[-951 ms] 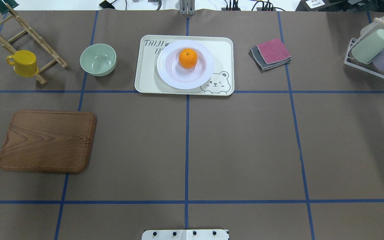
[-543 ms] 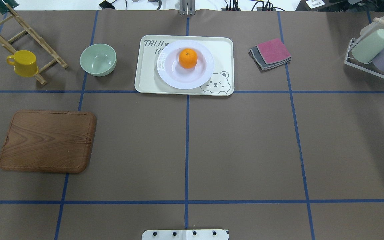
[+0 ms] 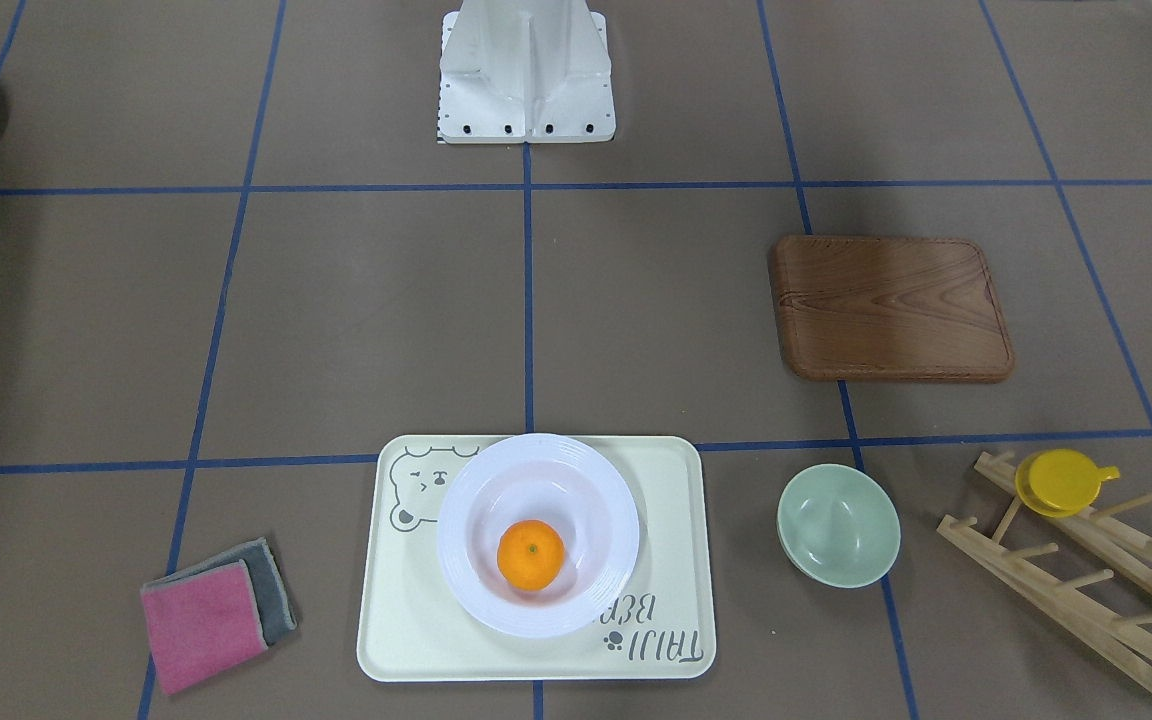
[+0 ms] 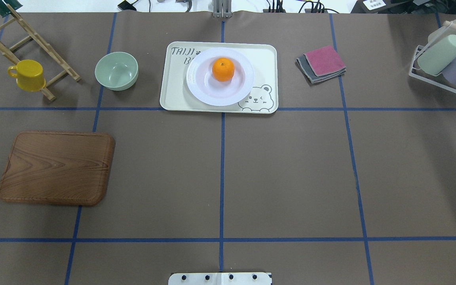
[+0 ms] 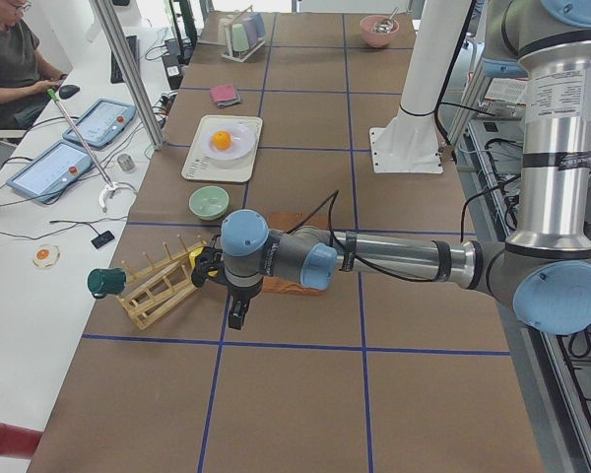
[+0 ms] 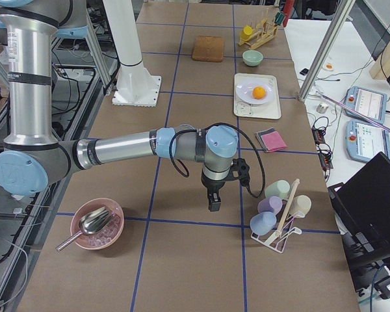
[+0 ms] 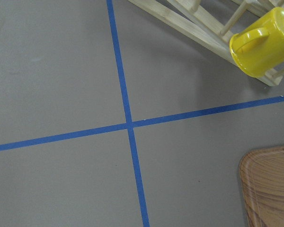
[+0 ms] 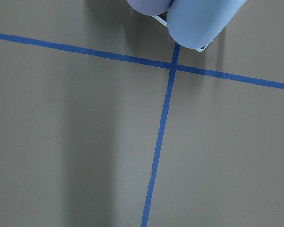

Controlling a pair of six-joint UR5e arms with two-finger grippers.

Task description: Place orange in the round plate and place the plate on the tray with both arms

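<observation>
Table (image 4: 291, 178): orange (image 4: 223, 69) in round plate (image 4: 208, 90) on tray (image 4: 172, 95), far from left pincer (image 5: 236, 320) and right pincer (image 6: 213, 204), openness indiscernible.

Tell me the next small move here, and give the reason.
Probably none on the objects: I would end the run here. The orange sits in the round plate, and the plate rests on the tray. The left gripper and the right gripper hang well away from the tray.
</observation>
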